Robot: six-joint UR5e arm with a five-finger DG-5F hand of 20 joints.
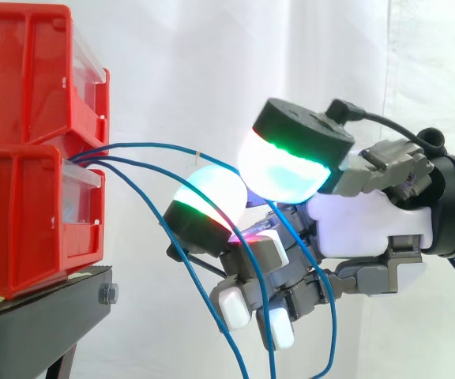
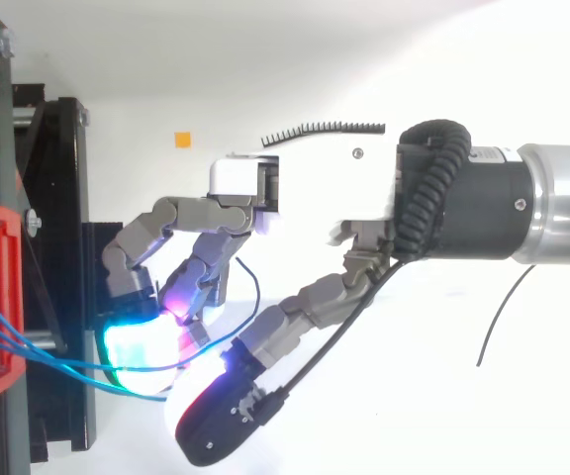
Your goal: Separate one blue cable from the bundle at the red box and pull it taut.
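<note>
Side view first: we see two red bins (image 1: pixel 30 158) stacked on a black stand (image 1: pixel 38 320), at the picture's left edge. Blue cables (image 1: pixel 101 158) come out at the seam between the bins. The top cable (image 1: pixel 164 145) arcs rightward and disappears between two large glowing pads (image 1: pixel 283 170). The hand (image 1: pixel 370 221) is closed, its fingers curled, and those pads pinch the top cable. The other strands sag under the hand and run off the bottom edge. The bins have clear front panels (image 1: pixel 85 197), but we cannot read anything on them. Open air separates the bins from the hand, crossed only by the cables, with a white curtain (image 1: pixel 196 63) behind.

Top view adds what we could not see from the side. The arm enters from the right and the hand (image 2: pixel 305 168) reaches left toward the stand (image 2: pixel 67 198). The cables (image 2: pixel 67 362) fan out from the red bin at the left edge toward the cyan pad (image 2: pixel 137 346). A small orange square (image 2: pixel 182 140) lies on the white surface above the hand, well apart from it.
</note>
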